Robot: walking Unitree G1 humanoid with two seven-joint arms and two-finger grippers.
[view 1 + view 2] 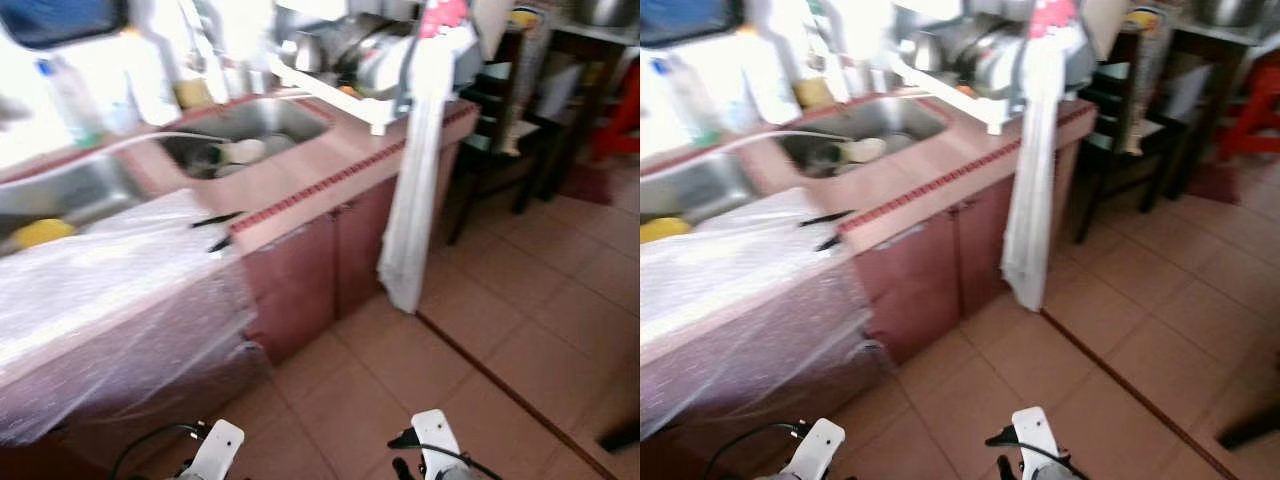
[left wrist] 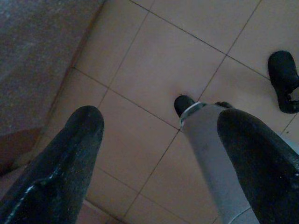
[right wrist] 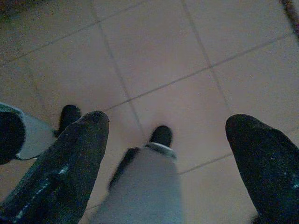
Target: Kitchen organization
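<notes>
While both arms just hang low over the tiled floor [image 1: 500, 330], left gripper [image 2: 161, 154] and right gripper [image 3: 166, 154] fingers spread wide holding nothing, the sink [image 1: 245, 135] sits at the countertop [image 1: 330, 165] back edge

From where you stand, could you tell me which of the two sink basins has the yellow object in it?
The left sink basin, next to the plastic sheet, holds the yellow object. The right sink basin, nearer the dish rack, holds pale dishes instead.

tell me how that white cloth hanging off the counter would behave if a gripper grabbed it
The white cloth probably is floppy: it hangs in long folds over the counter edge. Likely light, so it may slide off if tugged.
</notes>
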